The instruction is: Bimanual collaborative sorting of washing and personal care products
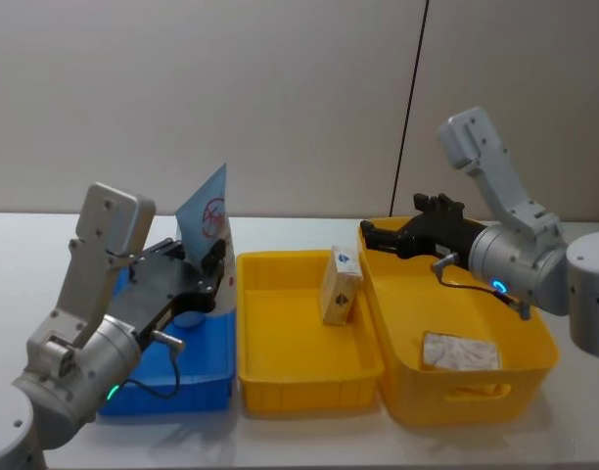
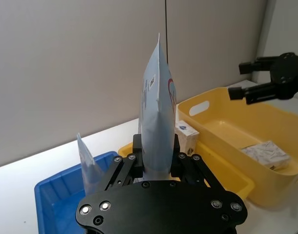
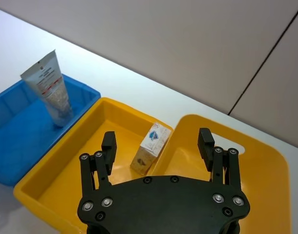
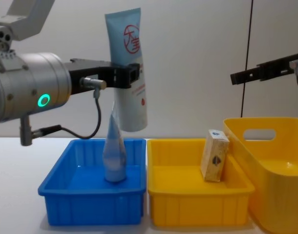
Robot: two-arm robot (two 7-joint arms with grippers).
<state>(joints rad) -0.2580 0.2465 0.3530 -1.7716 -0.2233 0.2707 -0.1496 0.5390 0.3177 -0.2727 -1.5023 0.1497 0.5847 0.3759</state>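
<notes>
Left pincer (image 4: 132, 73) clamps red-circle tube (image 4: 131, 105), partly covering it | right pincer (image 3: 157, 140) spread

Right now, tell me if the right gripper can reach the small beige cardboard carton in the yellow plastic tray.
Probably yes: the right gripper hangs open above and beside the carton, which leans on the tray wall with nothing over it.

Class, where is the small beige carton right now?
Chest view: the beige carton leans inside the yellow tray against its right wall, beside the yellow basket.
</notes>
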